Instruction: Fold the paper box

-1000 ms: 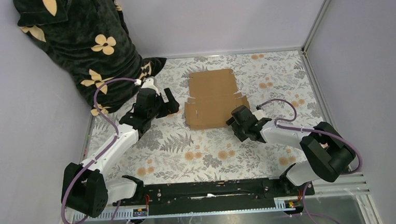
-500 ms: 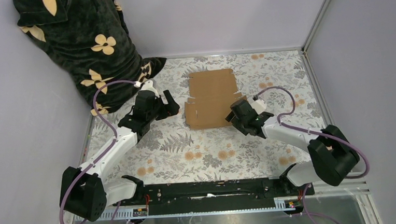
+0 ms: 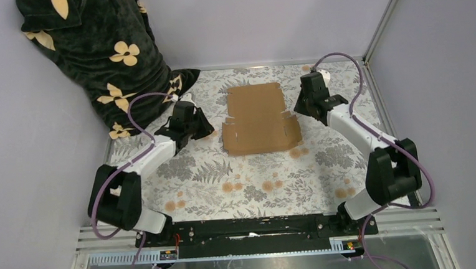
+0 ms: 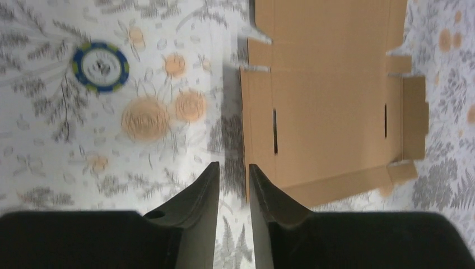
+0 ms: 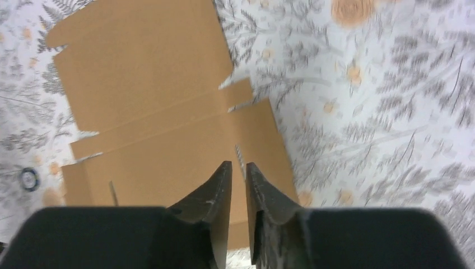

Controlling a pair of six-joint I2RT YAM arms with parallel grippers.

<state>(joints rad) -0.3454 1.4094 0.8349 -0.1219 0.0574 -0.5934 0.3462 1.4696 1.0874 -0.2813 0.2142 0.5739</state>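
Observation:
The paper box (image 3: 259, 117) is a flat brown cardboard sheet with flaps and slits, lying on the floral table at mid-back. It also fills much of the left wrist view, paper box (image 4: 330, 101), and the right wrist view, paper box (image 5: 157, 112). My left gripper (image 3: 205, 129) hovers just off the sheet's left edge. Its fingers (image 4: 232, 167) stand only a narrow gap apart with bare table between them. My right gripper (image 3: 302, 107) is over the sheet's right side, above a slit. Only a slim gap shows in it, right gripper (image 5: 238, 165), and nothing is held.
A dark flower-print cloth is draped at the back left corner. A blue poker chip (image 4: 101, 66) lies on the cloth left of the sheet. Grey walls close the back and both sides; a metal rail (image 3: 260, 223) runs along the near edge.
My right arm has swung from the sheet's near right corner up to its far right side. The left gripper shifted slightly. Both sets of jaws have narrowed from wide to a slim gap.

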